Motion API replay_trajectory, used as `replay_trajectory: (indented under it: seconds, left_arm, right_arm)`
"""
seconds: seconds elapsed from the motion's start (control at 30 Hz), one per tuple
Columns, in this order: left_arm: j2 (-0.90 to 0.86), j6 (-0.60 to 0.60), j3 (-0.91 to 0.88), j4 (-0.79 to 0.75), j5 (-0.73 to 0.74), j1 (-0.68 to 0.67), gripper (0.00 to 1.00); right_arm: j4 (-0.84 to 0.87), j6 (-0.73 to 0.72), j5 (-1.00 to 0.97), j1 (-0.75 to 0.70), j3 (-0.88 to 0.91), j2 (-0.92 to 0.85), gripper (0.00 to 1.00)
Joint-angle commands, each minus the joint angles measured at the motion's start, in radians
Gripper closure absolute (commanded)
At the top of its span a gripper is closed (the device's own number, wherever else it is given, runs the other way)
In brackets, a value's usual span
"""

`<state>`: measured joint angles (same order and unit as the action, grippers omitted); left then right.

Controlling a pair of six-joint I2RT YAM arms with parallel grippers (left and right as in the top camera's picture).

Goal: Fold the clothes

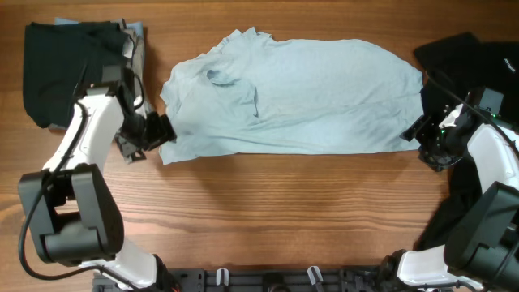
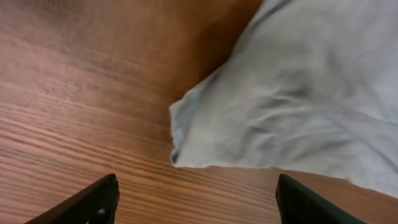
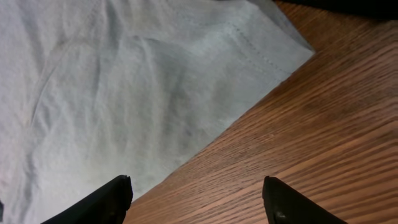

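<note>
At the far left of the wooden table [image 1: 284, 203], near its back edge, a dark folded garment [image 1: 69, 69] lies flat, with an edge of bluish cloth [image 1: 138, 34] showing at its right side. No print or label on it can be made out from overhead.

Just right of that and nearer the front, the left gripper [image 1: 158, 130] sits low at the left end of the light-blue T-shirt [image 1: 300, 97]. In the left wrist view its two dark fingers [image 2: 87, 202] are spread wide over bare wood and hold nothing. A rumpled corner of the shirt [image 2: 298, 99] lies just ahead of them, apart from the tips.

The T-shirt lies across the middle of the table, neckline towards the left and hem towards the right. Its fabric is plain and lightly creased.

At the shirt's right end the right gripper [image 1: 418, 130] hovers by the front hem corner. In the right wrist view its fingers [image 3: 99, 202] stand wide apart and grip nothing. The shirt's edge runs slantwise beneath the left one, and wood shows beneath the other. A double row of stitching follows the hem [image 3: 267, 59].

Behind and to the right of this gripper, a black garment [image 1: 470, 57] lies bunched at the table's right edge, a small white mark showing on its surface.
</note>
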<state>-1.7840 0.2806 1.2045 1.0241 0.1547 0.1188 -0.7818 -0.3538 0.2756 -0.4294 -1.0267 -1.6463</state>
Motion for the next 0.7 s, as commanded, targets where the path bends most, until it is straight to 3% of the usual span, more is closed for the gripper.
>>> replay_trajectory:
  seconds: [0.0,0.13,0.23,0.27,0.3,0.43,0.53,0.67]
  left_arm:
    - [0.0,0.016,-0.094,-0.058,0.04,0.008,0.25]
    - [0.0,0.016,-0.146,-0.149,0.039,0.008,0.33]
    - [0.0,0.015,-0.167,-0.225,0.037,0.008,0.6]
    - [0.0,0.016,-0.172,-0.24,0.028,0.008,0.75]
    - [0.0,0.016,-0.174,-0.25,0.022,0.008,0.8]
    - [0.0,0.015,-0.174,-0.285,-0.018,0.008,0.83]
    - [0.0,0.015,-0.174,-0.288,-0.056,0.008,0.96]
    - [0.0,0.016,-0.174,-0.273,-0.108,0.015,0.96]
  right_arm:
    - [-0.001,0.006,-0.029,-0.003,0.014,-0.016,0.26]
    - [0.003,0.006,-0.029,-0.003,0.014,-0.016,0.26]
    - [0.012,0.006,-0.03,-0.003,0.014,-0.017,0.26]
    - [0.012,0.005,-0.029,-0.003,0.014,-0.017,0.26]
    - [0.012,0.003,-0.029,-0.003,0.014,-0.017,0.26]
    - [0.014,0.004,-0.03,-0.003,0.023,-0.017,0.26]
    - [0.03,0.002,-0.029,-0.003,0.039,-0.017,0.26]
    - [0.074,-0.042,-0.029,-0.003,0.093,-0.022,0.26]
